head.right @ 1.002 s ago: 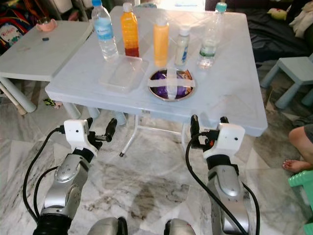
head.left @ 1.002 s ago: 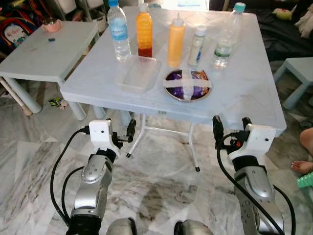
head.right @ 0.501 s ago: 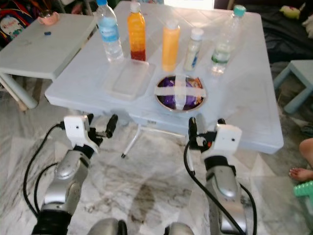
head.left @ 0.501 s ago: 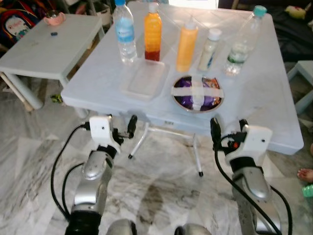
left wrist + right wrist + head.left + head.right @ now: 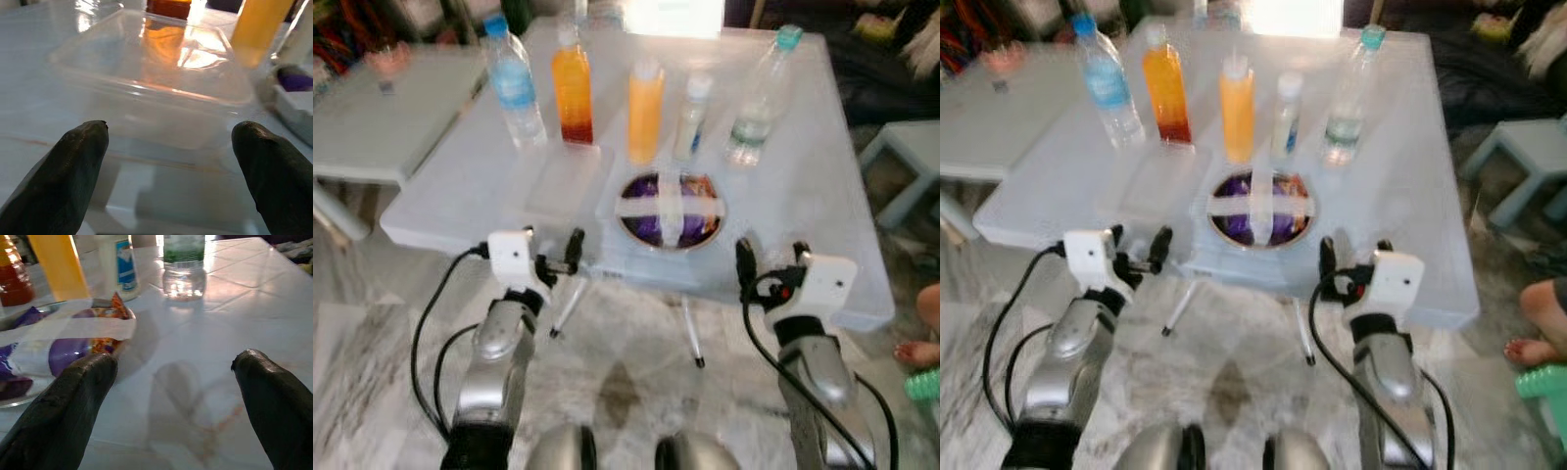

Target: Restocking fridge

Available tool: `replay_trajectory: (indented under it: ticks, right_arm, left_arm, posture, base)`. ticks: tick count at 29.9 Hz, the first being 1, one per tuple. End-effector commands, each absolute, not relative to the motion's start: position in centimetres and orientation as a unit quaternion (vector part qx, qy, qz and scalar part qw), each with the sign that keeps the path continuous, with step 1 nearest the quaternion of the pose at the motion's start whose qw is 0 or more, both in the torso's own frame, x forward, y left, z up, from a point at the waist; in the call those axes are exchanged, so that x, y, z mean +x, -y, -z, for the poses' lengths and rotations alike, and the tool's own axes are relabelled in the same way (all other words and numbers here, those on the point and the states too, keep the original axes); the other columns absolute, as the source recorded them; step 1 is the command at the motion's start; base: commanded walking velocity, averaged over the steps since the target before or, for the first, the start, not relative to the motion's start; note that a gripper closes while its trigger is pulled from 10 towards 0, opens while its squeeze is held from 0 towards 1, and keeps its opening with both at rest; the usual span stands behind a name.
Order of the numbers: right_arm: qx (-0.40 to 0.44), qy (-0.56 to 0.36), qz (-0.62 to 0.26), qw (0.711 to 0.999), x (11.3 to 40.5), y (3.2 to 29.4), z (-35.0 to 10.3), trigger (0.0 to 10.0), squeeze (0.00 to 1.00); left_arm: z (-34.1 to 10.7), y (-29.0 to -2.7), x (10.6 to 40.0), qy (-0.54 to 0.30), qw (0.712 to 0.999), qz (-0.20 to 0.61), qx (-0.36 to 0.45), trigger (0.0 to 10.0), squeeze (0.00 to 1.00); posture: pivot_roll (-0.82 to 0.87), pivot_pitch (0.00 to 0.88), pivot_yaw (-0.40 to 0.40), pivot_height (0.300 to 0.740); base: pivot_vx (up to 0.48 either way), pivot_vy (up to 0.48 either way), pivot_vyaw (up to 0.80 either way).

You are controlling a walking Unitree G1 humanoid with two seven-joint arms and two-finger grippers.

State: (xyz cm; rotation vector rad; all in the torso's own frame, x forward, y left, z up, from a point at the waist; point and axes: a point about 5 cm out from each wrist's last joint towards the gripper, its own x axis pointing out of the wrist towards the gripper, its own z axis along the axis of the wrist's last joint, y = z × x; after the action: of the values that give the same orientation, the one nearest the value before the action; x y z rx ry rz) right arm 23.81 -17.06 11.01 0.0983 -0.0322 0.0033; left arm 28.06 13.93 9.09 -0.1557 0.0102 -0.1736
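Both grippers hover at the near edge of the pale blue square bench (image 5: 822, 186), empty-handed. The left gripper (image 5: 558, 262), fingers spread, faces the clear plastic lidded container (image 5: 560, 181); the right gripper (image 5: 770, 266), also spread, sits just beside the taped round metal dish (image 5: 670, 209). Beyond the dish stand the orange juice bottles (image 5: 572, 86), the small white bottle (image 5: 691, 117) and the clear water bottles (image 5: 513, 80).
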Motion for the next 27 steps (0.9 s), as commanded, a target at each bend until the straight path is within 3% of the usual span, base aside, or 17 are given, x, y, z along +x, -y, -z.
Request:
replay_trajectory:
  ticks: [1,17,27]
  right_arm:
    - [0.048,0.009,-0.003,0.999,23.8,17.2,-10.7,10.0,0.0]
    - [0.06,0.021,-0.045,0.997,25.1,15.3,-11.3,10.0,0.0]
    - [0.143,-0.017,-0.042,0.989,26.9,14.2,-11.0,10.0,0.0]
  left_arm:
    - [-8.9,-14.0,27.8,-0.008,0.994,0.084,-0.075,10.0,0.0]
    - [-8.8,-14.7,27.4,-0.01,0.995,0.076,-0.065,10.0,0.0]
    - [-8.9,-14.6,27.5,-0.009,0.995,0.081,-0.06,10.0,0.0]
  posture:
    - [-0.07,0.13,0.039,0.74]
    - [-0.04,0.137,0.043,0.74]
    - [-0.03,0.134,0.037,0.74]
  base:
    - [0.0,0.0,0.0]
    - [0.0,0.0,0.0]
    - [0.0,0.0,0.0]
